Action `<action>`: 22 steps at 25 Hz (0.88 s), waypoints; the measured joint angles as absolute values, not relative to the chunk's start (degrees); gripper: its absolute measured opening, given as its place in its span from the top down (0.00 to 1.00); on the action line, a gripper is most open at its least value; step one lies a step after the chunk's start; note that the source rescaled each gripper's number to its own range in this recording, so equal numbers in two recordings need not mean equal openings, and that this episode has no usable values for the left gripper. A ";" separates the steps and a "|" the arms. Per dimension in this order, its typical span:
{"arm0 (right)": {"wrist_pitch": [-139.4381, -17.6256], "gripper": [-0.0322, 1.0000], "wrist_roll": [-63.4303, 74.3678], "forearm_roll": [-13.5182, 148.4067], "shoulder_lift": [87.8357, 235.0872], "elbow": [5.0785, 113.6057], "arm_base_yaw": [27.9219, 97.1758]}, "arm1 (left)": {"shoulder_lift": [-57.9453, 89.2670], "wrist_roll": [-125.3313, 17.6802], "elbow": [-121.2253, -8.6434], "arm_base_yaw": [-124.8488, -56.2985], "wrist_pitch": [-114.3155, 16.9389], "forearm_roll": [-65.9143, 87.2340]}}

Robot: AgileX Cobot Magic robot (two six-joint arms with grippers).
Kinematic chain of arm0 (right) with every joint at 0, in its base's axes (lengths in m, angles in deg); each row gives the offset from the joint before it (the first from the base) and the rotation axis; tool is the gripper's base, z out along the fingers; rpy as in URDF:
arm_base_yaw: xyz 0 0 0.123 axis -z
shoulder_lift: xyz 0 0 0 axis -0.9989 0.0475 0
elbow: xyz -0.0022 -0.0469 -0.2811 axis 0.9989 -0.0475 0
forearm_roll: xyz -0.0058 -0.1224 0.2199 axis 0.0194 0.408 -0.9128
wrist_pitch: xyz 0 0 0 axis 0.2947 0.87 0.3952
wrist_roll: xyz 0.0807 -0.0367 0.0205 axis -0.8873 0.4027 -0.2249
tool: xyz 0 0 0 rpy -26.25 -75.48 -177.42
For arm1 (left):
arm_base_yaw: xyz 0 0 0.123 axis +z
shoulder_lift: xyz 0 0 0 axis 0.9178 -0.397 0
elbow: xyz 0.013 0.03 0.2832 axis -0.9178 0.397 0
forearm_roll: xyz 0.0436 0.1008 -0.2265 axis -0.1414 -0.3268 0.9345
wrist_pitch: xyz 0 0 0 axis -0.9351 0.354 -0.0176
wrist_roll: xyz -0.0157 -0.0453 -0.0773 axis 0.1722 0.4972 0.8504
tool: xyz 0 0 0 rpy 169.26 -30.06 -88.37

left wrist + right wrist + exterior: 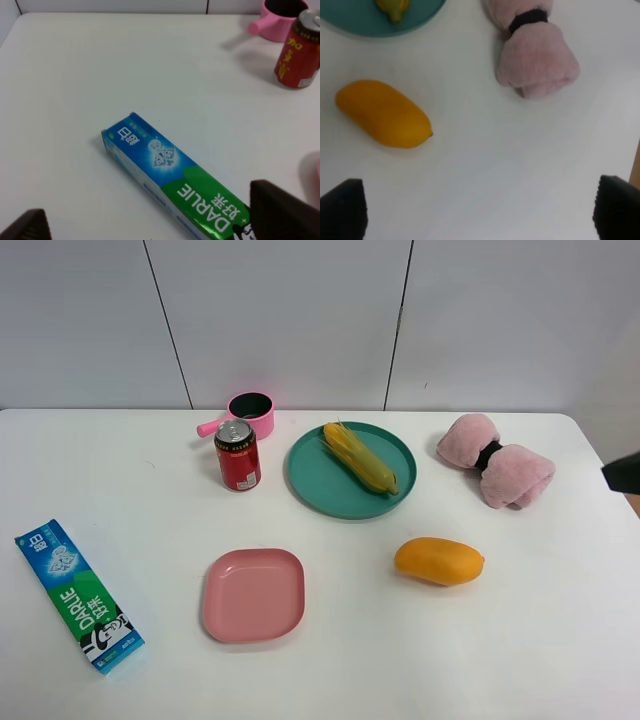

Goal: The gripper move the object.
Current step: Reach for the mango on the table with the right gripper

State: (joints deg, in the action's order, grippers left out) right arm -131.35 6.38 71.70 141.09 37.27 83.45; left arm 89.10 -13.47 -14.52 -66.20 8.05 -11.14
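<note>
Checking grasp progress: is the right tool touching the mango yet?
Apart. The right wrist view shows bare table between the mango and the open right tool.

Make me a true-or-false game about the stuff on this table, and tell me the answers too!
1. The mango lies on the bare table. True.
2. The corn cob lies on the pink plate. False: it lies on the green plate.
3. The right gripper holds the mango. False: it is open, with nothing between its fingers, and the mango lies apart from it.
4. The soda can stands upright. True.
</note>
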 joint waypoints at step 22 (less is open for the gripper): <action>-135.52 0.09 19.08 75.84 178.13 51.65 66.18 | 89.10 -13.47 -14.52 -66.20 8.05 -11.20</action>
State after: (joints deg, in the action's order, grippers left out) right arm -135.52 19.08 75.84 178.13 51.65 66.18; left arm 89.10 -13.47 -14.52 -66.20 8.05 -11.20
